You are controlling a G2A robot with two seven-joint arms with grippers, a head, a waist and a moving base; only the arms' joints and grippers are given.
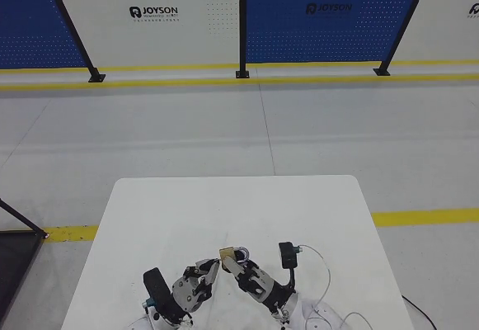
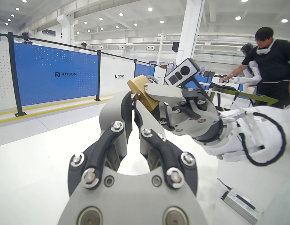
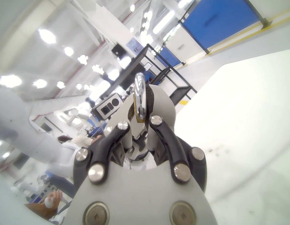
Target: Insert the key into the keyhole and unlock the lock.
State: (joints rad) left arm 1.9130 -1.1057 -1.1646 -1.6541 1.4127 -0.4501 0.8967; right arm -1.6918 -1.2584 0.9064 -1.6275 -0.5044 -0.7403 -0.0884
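Observation:
A brass padlock (image 1: 227, 253) with a silver shackle (image 3: 139, 87) is held above the near part of the white table (image 1: 239, 206). My right gripper (image 1: 233, 261) is shut on it, one pale finger (image 2: 162, 92) lying across the brass body (image 2: 141, 87). From the other side, my left gripper (image 2: 134, 108) is shut on a small silver key (image 2: 135, 97). The key's head sits right against the padlock's lower end, and its blade is hidden. In the right wrist view the right gripper (image 3: 140, 105) clamps the lock edge-on.
A small grey box (image 2: 241, 203) with a cable lies on the table by the right arm. A thin cable (image 1: 326, 276) loops near the table's near right part. A black frame (image 1: 0, 216) stands on the floor left of the table.

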